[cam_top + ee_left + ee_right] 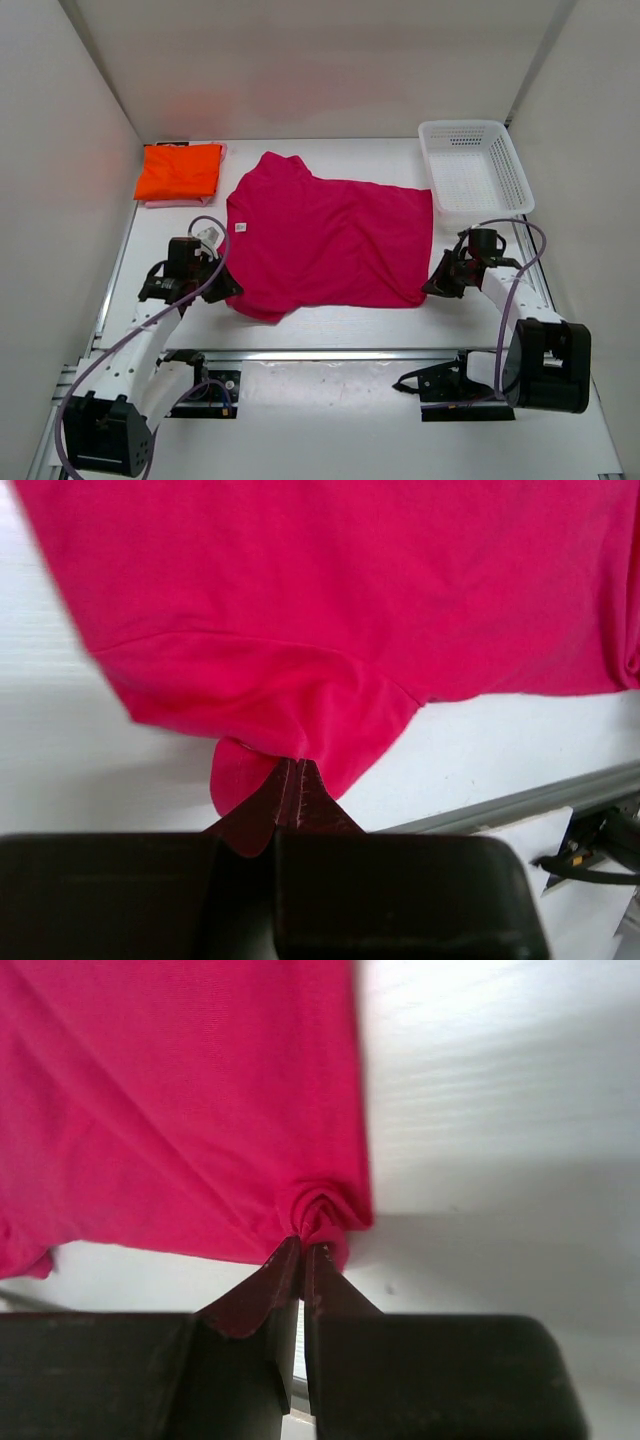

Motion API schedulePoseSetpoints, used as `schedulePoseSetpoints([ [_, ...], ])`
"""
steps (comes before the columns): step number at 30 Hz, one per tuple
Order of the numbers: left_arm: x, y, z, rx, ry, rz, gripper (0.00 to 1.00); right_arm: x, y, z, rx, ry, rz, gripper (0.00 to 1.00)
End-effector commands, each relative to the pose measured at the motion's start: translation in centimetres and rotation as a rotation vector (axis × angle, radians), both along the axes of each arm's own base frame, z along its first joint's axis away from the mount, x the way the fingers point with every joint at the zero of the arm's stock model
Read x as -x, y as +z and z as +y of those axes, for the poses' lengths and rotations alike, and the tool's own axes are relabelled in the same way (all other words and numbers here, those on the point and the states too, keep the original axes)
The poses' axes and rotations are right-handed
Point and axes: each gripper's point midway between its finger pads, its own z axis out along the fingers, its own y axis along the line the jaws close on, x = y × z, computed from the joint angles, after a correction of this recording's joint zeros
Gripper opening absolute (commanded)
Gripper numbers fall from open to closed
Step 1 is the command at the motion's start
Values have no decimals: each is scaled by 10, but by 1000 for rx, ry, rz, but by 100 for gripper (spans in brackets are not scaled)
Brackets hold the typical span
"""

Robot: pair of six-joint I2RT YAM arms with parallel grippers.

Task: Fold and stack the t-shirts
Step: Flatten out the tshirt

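A large magenta t-shirt [330, 240] lies spread across the middle of the table. My left gripper [228, 290] is shut on its near left corner, where the cloth bunches at the tips [293, 762]. My right gripper [428, 290] is shut on its near right corner, the fabric [200, 1110] puckered into a small rosette at the tips [305, 1245]. A folded orange t-shirt [178, 170] rests at the back left on a folded light pink t-shirt [160, 203], of which only an edge shows.
A white plastic mesh basket [474, 170] stands at the back right, close to the shirt's far right corner. The table's metal front rail [330, 354] runs just behind the arm bases. White walls close in on three sides.
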Motion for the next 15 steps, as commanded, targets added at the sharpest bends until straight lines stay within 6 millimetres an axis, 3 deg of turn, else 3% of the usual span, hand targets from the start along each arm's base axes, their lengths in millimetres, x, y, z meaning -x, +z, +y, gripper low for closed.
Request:
schedulePoseSetpoints([
  [1, -5, 15, 14, -6, 35, -37, 0, 5, 5, -20, 94, -28, 2, 0],
  [5, -9, 37, 26, -71, 64, -107, 0, 7, 18, -32, 107, -46, 6, 0],
  [8, -6, 42, 31, -108, 61, -116, 0, 12, 25, -37, 105, -45, 11, 0],
  [15, 1, 41, 29, -103, 44, -99, 0, 31, 30, -15, 62, 42, 59, 0],
])
